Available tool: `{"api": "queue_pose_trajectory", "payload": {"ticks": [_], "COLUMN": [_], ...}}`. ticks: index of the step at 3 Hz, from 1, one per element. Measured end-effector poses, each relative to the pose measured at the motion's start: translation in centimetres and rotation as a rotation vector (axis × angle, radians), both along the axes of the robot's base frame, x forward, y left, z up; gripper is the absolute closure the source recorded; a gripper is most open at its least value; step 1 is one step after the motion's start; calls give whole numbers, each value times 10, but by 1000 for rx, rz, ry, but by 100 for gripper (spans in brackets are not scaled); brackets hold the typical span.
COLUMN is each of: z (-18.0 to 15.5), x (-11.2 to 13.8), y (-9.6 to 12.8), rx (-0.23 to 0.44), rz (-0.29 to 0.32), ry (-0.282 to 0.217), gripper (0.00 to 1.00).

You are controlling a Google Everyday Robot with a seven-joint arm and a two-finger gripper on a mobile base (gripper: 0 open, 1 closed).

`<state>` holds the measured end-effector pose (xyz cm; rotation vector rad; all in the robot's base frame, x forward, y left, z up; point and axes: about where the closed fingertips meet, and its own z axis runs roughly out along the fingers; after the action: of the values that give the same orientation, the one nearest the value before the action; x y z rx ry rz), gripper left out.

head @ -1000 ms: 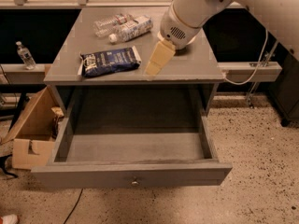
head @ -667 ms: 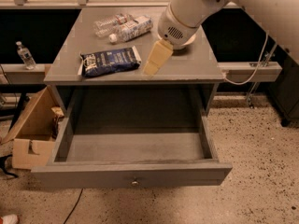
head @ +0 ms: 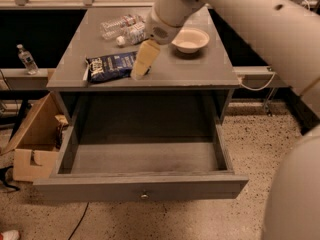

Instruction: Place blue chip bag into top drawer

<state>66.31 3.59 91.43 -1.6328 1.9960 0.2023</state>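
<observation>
Just beside crinkly navy foil chip bag (head: 110,67): tan end effector (head: 137,74), grip state can't tell | bag's probably light, slippery, so pinch mid-body

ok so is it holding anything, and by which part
cannot be told: the pincer sits at the right end of the blue chip bag, which lies flat on the cabinet top
</observation>
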Motion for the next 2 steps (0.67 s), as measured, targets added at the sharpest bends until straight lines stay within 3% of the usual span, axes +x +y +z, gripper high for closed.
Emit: {"api": "queue_pose_trajectory", "payload": {"ticks": [2], "z": [-33], "x": [40], "y": [48], "rx": [-50], "rz": [-3], "ry": [20], "gripper": [0]}}
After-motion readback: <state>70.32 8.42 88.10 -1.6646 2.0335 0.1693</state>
